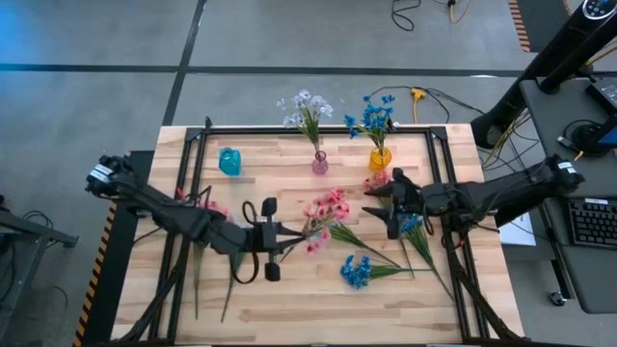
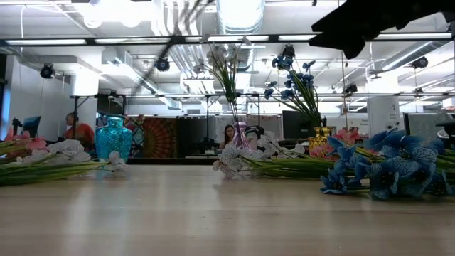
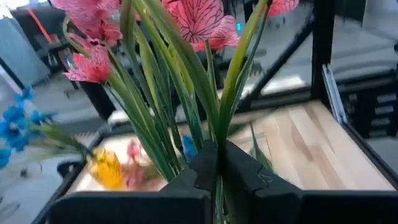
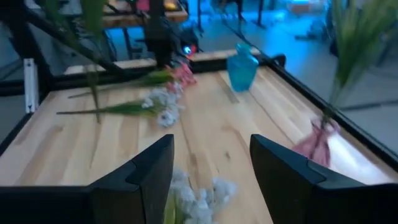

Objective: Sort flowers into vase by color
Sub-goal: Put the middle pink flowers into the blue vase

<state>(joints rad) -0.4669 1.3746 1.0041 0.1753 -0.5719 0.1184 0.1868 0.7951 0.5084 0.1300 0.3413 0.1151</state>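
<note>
- Left gripper (image 1: 273, 240) clamps the green stems of a pink spray (image 1: 326, 214); in the left wrist view the stems rise out from between its closed fingers (image 3: 186, 180) and the pink blossoms (image 3: 193, 22) fan out above.
- That spray sits near the table (image 1: 289, 308) centre, in front of the pink vase (image 1: 319, 163).
- Right gripper (image 1: 390, 207) hovers in front of the yellow vase (image 1: 381, 159), fingers (image 4: 146, 171) apart, nothing between them; white blossoms (image 4: 199, 193) lie below them.
- A blue spray (image 1: 357, 271) lies on the table, nearer the front edge than the pink spray.
</note>
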